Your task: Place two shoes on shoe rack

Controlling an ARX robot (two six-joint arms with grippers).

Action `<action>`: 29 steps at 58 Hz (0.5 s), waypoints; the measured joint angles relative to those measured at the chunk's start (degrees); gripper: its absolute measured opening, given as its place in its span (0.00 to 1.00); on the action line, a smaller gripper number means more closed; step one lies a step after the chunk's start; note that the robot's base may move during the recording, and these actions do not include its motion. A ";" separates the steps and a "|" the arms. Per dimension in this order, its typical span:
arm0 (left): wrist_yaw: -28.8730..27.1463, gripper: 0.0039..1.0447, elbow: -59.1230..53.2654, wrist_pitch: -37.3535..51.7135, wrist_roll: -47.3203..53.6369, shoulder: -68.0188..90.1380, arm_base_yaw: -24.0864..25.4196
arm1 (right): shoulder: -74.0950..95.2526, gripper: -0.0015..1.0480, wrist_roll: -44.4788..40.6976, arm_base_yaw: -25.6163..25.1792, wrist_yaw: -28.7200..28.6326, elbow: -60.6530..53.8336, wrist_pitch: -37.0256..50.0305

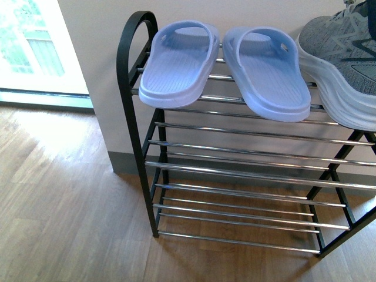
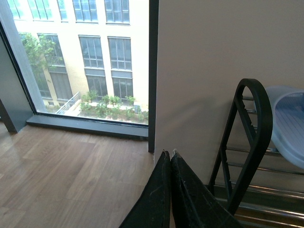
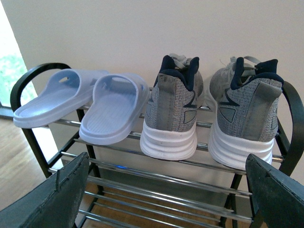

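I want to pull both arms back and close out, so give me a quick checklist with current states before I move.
1. Both pale blue slide sandals on the shoe rack's top shelf: ok.
2. Both grey sneakers on the same shelf, heels outward, upright: ok.
3. Right gripper open and holding nothing: ok.
4. Left gripper shut, nothing seen between its fingers: ok.
5. Sandal heels overhang the front bar; whether they sit stable: cannot tell.
6. Lower shelves free of anything an arm could snag: ok in the front view.
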 joint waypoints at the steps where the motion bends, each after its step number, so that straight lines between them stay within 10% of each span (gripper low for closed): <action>1: 0.17 0.01 -0.13 -0.20 0.00 -0.28 0.20 | 0.00 0.91 0.00 0.00 0.00 0.00 0.00; 29: 9.22 0.01 -4.44 -8.92 0.09 -14.56 9.57 | 0.00 0.91 0.00 0.00 0.00 0.00 -0.02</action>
